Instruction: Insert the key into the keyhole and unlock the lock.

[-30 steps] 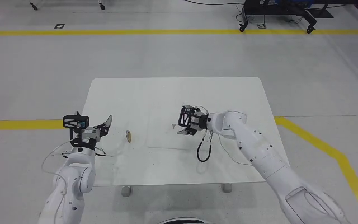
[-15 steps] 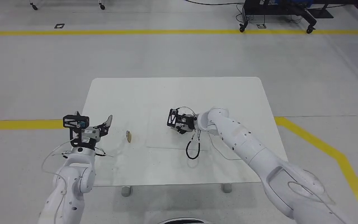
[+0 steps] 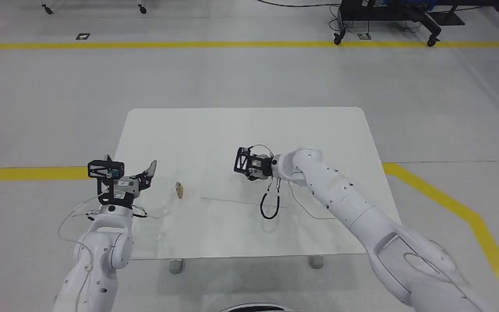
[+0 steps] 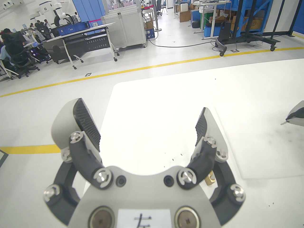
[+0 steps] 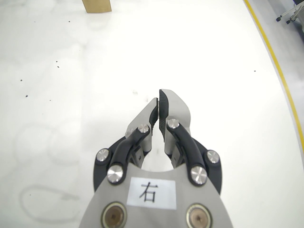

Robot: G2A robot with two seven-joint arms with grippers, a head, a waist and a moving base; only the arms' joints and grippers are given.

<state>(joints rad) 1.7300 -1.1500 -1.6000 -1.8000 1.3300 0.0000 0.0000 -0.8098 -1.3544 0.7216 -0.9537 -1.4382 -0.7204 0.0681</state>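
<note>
**Jaws: left spread wide, right pinched tight**

Your left gripper (image 4: 142, 110) has its jaws spread wide with nothing between them. It hangs just inside the left edge of the white table (image 3: 312, 129).

Your right gripper (image 5: 158, 97) has its jaws pressed tight together. You cannot tell if the key is pinched between its black ribbed pads (image 5: 163, 110). From the left wrist camera, a thin grey sliver (image 4: 283, 122) pokes out at that gripper's tip. It is too small to say what it is. The right gripper sits low over the middle of the table and points toward the left edge.

The small brass padlock with the shiny silver loop (image 5: 96, 2) is on the table near the left edge, between your two grippers. It is just beside the left gripper and well apart from the right one. Its broad brass face is turned toward the right gripper.
</note>
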